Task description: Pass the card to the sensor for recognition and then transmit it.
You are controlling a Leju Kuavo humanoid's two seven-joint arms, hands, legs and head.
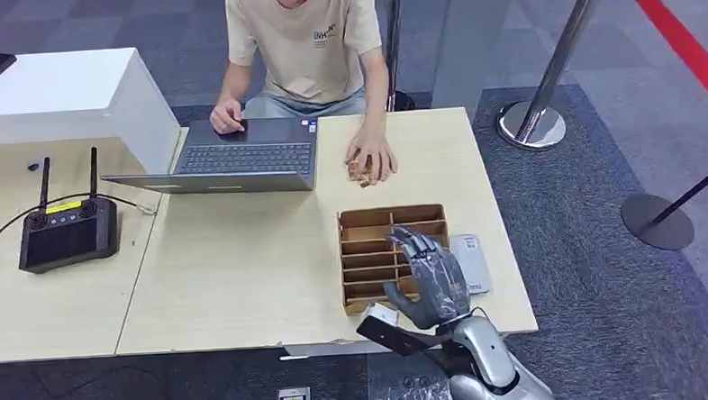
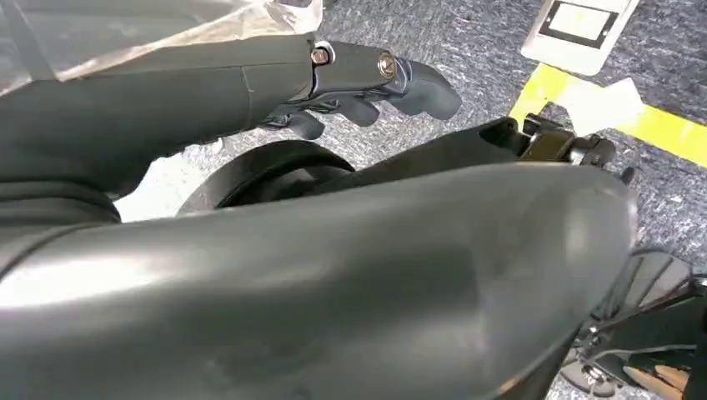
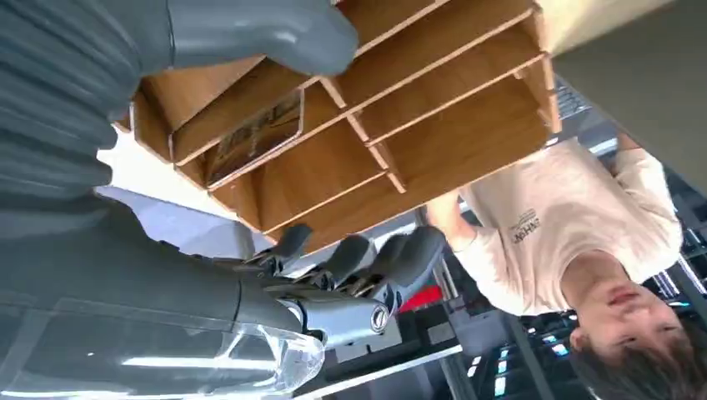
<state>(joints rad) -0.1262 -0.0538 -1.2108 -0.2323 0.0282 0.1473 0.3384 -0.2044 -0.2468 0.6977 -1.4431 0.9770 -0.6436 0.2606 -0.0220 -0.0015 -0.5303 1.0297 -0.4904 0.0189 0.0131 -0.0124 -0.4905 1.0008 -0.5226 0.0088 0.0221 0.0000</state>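
A brown wooden rack (image 1: 371,253) with several slots lies near the table's front edge. In the right wrist view a card (image 3: 254,137) with a dark picture rests in one slot of the rack (image 3: 433,92). My right hand (image 1: 429,276) hovers over the rack's right side, its thumb (image 3: 258,33) and fingers (image 3: 367,258) spread apart above the card and holding nothing. A flat grey-white sensor (image 1: 472,262) lies just right of the rack, partly behind the hand. My left hand (image 2: 358,83) hangs over the carpet floor with nothing in it.
A person sits across the table, one hand (image 1: 371,159) resting on a small wooden item, the other on an open laptop (image 1: 240,155). A black controller with antennas (image 1: 68,232) sits at left. Stanchion bases (image 1: 532,125) stand on the floor at right.
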